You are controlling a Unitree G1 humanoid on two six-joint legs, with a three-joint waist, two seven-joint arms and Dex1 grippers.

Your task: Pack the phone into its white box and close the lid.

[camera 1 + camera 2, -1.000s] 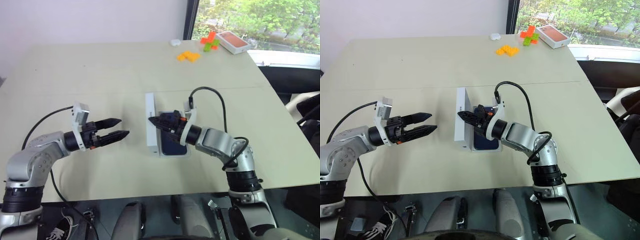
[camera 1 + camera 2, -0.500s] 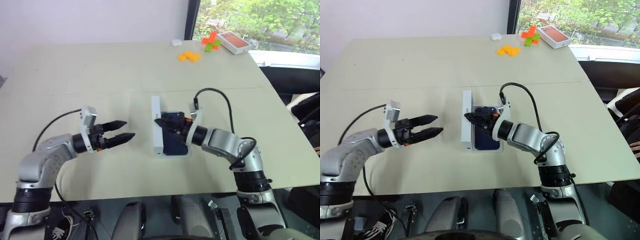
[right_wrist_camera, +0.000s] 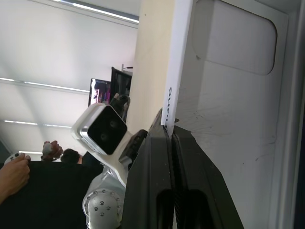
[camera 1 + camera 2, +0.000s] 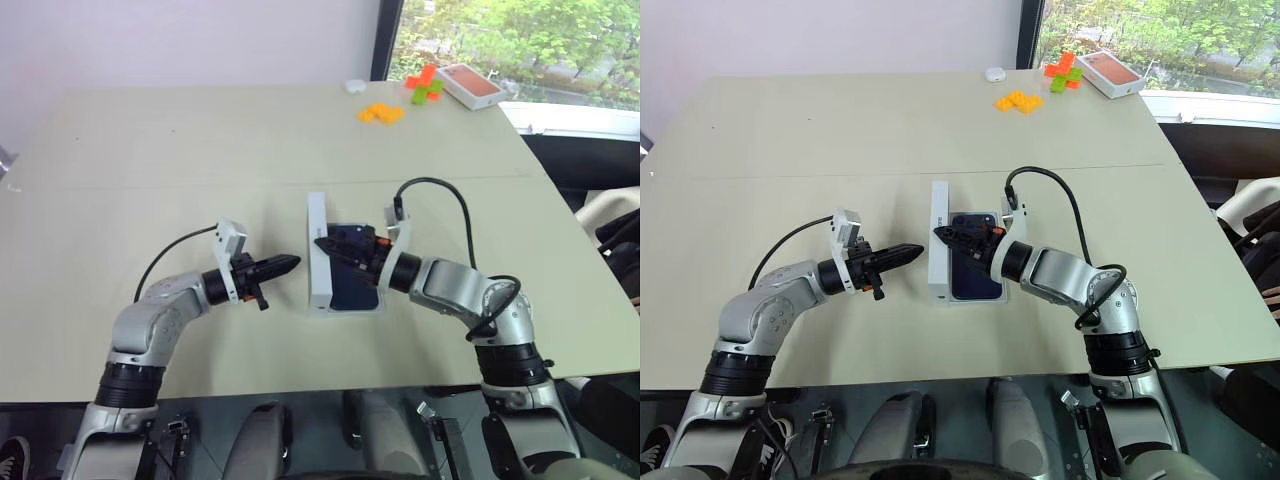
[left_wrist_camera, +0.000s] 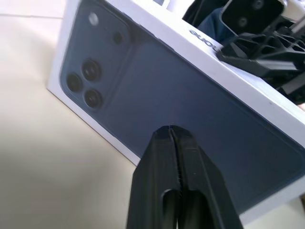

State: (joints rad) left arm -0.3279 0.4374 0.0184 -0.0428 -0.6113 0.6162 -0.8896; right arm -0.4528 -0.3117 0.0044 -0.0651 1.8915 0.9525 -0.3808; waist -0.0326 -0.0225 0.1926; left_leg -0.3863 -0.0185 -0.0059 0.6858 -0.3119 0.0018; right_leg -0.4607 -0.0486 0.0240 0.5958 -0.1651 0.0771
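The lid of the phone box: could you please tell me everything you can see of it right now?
The lid is a shallow white cover, cardboard by the look of it, standing on its long edge along the left side of the white box with the phone lying in it. Its outer face, in the left wrist view, carries a dark blue phone picture with a camera cluster; its inner face is plain white, and grey lettering runs along one side wall. The right gripper pinches its upper wall with shut jaws. The left gripper, jaws shut, points at its outer face.

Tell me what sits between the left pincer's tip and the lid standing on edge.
Nothing: in the left eye view, only bare table separates the shut left pincer from the lid.
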